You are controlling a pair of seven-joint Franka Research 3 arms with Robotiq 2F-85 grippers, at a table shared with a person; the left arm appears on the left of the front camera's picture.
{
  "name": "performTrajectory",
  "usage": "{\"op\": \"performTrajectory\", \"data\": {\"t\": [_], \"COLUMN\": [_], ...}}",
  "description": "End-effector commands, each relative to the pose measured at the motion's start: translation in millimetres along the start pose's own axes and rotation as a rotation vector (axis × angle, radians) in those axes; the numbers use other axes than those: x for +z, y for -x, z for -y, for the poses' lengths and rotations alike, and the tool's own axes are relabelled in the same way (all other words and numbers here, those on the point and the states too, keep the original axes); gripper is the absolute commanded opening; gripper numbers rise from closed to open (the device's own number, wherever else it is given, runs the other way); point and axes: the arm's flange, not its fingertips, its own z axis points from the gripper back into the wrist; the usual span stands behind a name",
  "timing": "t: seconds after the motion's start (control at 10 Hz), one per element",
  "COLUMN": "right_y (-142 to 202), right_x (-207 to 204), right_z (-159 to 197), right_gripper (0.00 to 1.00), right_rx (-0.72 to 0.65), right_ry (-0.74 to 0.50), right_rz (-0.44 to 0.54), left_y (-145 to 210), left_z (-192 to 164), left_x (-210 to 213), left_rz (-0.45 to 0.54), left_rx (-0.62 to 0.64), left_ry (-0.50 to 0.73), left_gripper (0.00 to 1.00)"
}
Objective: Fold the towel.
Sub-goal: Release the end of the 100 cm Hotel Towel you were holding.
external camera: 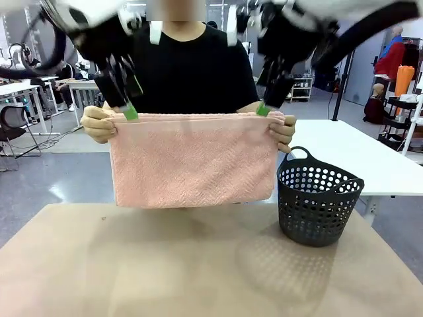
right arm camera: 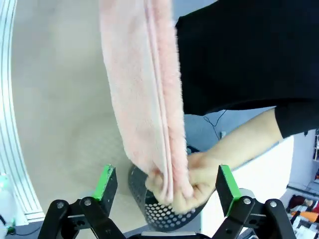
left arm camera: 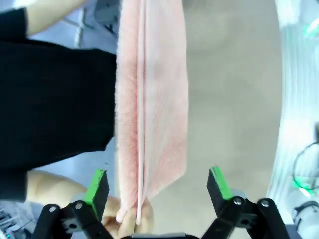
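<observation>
This is a robotics lab in an open, office-like hall. A white left robot arm (external camera: pixel 79 13) and a white right robot arm (external camera: pixel 344 8) hang over a beige worktop (external camera: pixel 198 264). Beyond its far edge are a glossy grey floor (external camera: pixel 46 178), plain white tables (external camera: pixel 20 88), a black swivel office chair (external camera: pixel 10 122), a loose floor cable (external camera: pixel 59 135) and a black shelf rack (external camera: pixel 402 122).
</observation>
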Motion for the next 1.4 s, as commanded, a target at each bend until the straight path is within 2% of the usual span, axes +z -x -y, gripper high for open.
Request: {"op": "performTrajectory", "data": {"t": [0.0, 0.1, 0.2, 0.4, 0.5, 0.6, 0.7, 0.8, 0.9, 1.3], "right_y": [6.4, 14.1, 26.7, 56.0, 64.8, 70.5, 74.2, 76.6, 77.2, 77.2], "right_x": [29.3, 44.8, 59.6, 86.0, 89.2, 88.1, 82.9, 71.5, 98.7, 98.7], "right_z": [8.2, 9.6, 11.7, 10.2, 10.0, 11.4, 13.9, 15.1, 20.6, 20.6], "right_gripper": [1.0, 1.0, 1.0, 1.0, 1.0, 1.0, 1.0, 1.0, 1.0, 1.0], "right_rx": [-0.162, -0.218, -0.343, -0.587, -0.666, -0.708, -0.731, -0.678, -0.697, -0.697], "right_ry": [-0.058, -0.054, -0.029, 0.078, 0.116, 0.116, 0.1, 0.062, 0.081, 0.081], "right_rz": [0.018, 0.012, -0.017, -0.06, -0.058, -0.046, -0.046, -0.101, -0.05, -0.05], "left_y": [-2.3, 3.6, 13.8, 49.8, 67.4, 77.6, 81.8, 85.9, 86.3, 86.3], "left_z": [1.1, 4.3, 9.8, 19.4, 20.6, 20.1, 21.1, 23.1, 11.3, 11.3], "left_x": [30.5, 43.3, 58.7, 87.1, 97.5, 102.0, 102.6, 98.3, 114.1, 114.1], "left_rz": [0.019, 0.039, 0.028, -0.099, -0.057, -0.028, -0.025, -0.102, -0.033, -0.033], "left_rx": [0.131, 0.198, 0.281, 0.569, 0.697, 0.758, 0.76, 0.678, 0.748, 0.748], "left_ry": [0.014, 0.036, 0.024, -0.141, -0.163, -0.174, -0.178, -0.231, -0.152, -0.152], "left_gripper": [1.0, 1.0, 1.0, 1.0, 1.0, 1.0, 1.0, 1.0, 1.0, 1.0]}}
